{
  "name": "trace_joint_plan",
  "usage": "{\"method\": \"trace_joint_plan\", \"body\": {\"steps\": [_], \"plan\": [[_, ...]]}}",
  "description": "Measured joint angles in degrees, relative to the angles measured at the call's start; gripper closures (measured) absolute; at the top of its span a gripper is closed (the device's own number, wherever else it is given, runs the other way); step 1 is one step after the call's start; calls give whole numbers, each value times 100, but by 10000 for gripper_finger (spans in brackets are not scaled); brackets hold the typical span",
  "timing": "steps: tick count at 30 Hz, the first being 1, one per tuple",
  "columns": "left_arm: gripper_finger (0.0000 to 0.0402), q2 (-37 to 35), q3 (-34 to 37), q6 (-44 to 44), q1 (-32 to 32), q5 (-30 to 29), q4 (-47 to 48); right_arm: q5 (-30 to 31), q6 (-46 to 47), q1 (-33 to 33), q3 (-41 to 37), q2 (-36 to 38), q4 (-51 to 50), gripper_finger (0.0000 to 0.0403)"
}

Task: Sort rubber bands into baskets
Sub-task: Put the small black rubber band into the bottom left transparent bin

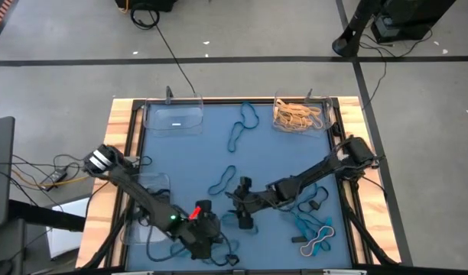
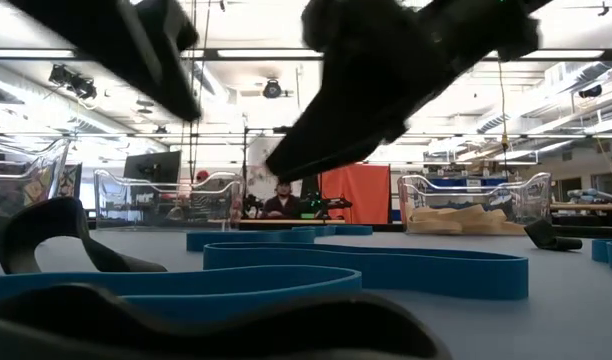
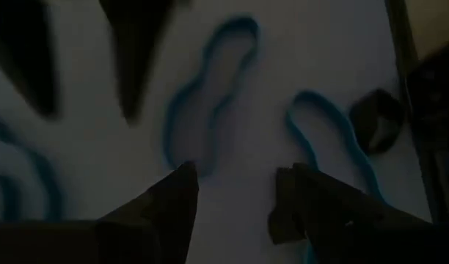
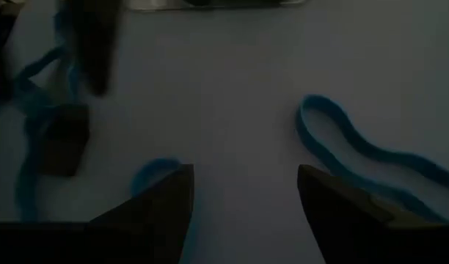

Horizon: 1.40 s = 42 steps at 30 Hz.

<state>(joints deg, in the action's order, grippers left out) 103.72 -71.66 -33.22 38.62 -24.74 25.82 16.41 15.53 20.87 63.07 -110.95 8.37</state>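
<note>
Teal-blue rubber bands lie flat on the blue mat: one at the far middle (image 1: pixel 245 122), one at the centre (image 1: pixel 222 181), and several at the near right (image 1: pixel 307 224) beside a black one (image 1: pixel 318 200). My left gripper (image 1: pixel 217 228) is open above the mat at the near middle. Two teal bands (image 3: pixel 210 95) (image 3: pixel 334 139) and a black band (image 3: pixel 375 121) lie ahead of its fingers. My right gripper (image 1: pixel 244 205) is open just right of it, with a teal band (image 4: pixel 364 147) ahead and a small teal loop (image 4: pixel 155 172) by one fingertip. Both are empty.
One clear basket (image 1: pixel 173 118) stands at the far left. Another, at the far right (image 1: pixel 299 114), holds tan bands, and a third stands at the near left (image 1: pixel 146 214). A pale band (image 1: pixel 318 243) lies at the near right. A person (image 2: pixel 281 200) sits in the room beyond.
</note>
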Motion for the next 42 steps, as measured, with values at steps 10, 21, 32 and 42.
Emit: {"method": "trace_joint_plan", "body": {"steps": [10, 21, 32, 42], "plan": [[180, 361, 0, -14, -75, 927, -231, 494, 580, -8, -1587, 1238, 547, 149], [262, 656, 2, -5, -87, 1259, -188, 487, 899, 16, -2323, 1689, 1135, 149], [333, 766, 0, 0, -187, 1581, -36, 456, 888, 16, -2308, 1680, 1255, 149], [396, 413, -24, -242, -391, 1365, 803, 452, 832, 152, -2303, 1678, 1296, 166]]}}
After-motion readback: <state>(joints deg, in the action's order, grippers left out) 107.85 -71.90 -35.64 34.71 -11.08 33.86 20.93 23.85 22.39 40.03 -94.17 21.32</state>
